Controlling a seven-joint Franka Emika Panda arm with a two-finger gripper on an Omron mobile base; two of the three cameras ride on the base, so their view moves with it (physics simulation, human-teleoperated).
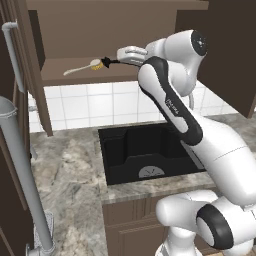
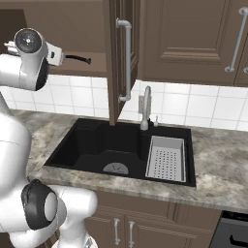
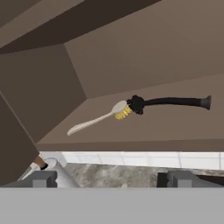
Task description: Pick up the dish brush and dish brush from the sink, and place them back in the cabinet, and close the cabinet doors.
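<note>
Both brushes, the whitish-handled brush (image 3: 94, 121) and the black-handled brush (image 3: 173, 102), are seen laid head to head on the cabinet shelf (image 3: 175, 127), the pincer (image 3: 111, 178) is spread wide and empty, so closing the cabinet doors (image 2: 119, 58) is judged next.

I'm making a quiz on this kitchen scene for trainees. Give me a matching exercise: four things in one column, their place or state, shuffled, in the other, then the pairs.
Things:
1. white-handled brush
2. black-handled brush
3. gripper
4. white strainer basket

Place or state:
A. in the sink
B. open, holding nothing
C. on the cabinet shelf, yellow bristles
D. on the cabinet shelf, dark head against the yellow bristles

Pairs: 1-C, 2-D, 3-B, 4-A
</note>
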